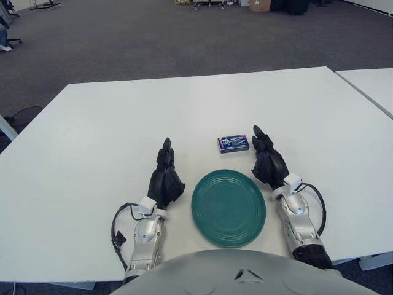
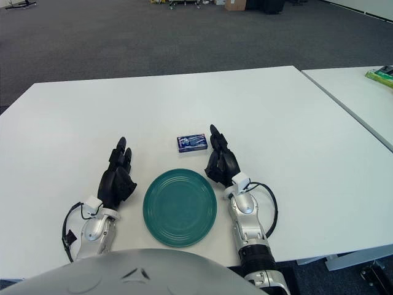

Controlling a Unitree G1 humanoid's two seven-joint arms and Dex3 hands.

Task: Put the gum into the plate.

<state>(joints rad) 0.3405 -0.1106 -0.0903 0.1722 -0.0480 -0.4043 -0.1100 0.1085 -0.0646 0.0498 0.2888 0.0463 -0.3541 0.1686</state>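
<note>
Nearest the camera, the robot's grey torso (image 1: 245,273) is being seen at the bottom edge, and just beyond it the green plate (image 1: 228,208) is lying empty on the white table (image 1: 92,135). Beyond the plate's far rim, a little toward the robot's right, the gum (image 1: 233,144) is lying flat as a small blue pack, apart from the plate and not yet being held. The right hand (image 1: 268,161) is being shown just beside the gum on its right side, fingers (image 1: 258,134) extended forward and released, grasping nothing; the fingertips are reaching level with the pack, though whether they are touching it cannot be told. The left hand (image 1: 166,178) is being shown to the left of the plate, fingers likewise stretched forward and relaxed, idle. The step in hand is judged to be the reach for the gum. To be done well, the right hand is best being turned inward over the pack so that the fingers are closed across its short sides, since a flat pack on a smooth top is likely to slide if pushed from one side only. Once gripped, it is best being lifted clear of the rim before being carried back over the plate's middle.
</note>
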